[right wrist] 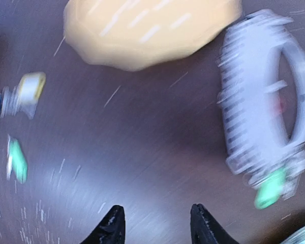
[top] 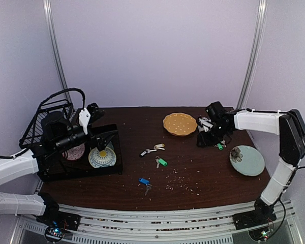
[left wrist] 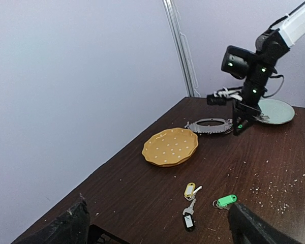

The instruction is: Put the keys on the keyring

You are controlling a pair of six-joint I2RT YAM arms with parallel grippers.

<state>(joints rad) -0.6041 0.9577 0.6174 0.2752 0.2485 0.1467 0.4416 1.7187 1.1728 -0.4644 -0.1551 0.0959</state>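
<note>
The keyring (left wrist: 211, 125), a broad, thin grey hoop, lies flat on the dark surface (top: 193, 173) at upper right of the overhead frame. It is near the orange dotted plate (top: 180, 123) and close by the right end effector (right wrist: 156, 219), whose fingers stand apart and hold nothing. At middle left of that frame the left end effector (left wrist: 159, 211) is held nearly level, spread wide, also empty.

Loose keys sit mid-frame, well apart from the hoop. A cream-tagged key (top: 159, 146) lies just beside a black-tagged key (top: 143, 153), with a green-tagged key (top: 162, 162) below them and a blue-tagged key (top: 144, 181) nearest the bottom. A second green tag (right wrist: 269, 188) lies against the hoop's end; whether it is threaded on cannot be told.

The hoop looks stiff and light, and because it lies flush it is likely hard to get under; its outer rim seems the best hold. The keys look light, hard and slippery. The thicker plastic tag is probably the surer place to pinch, leaving the key's hole free.
</note>
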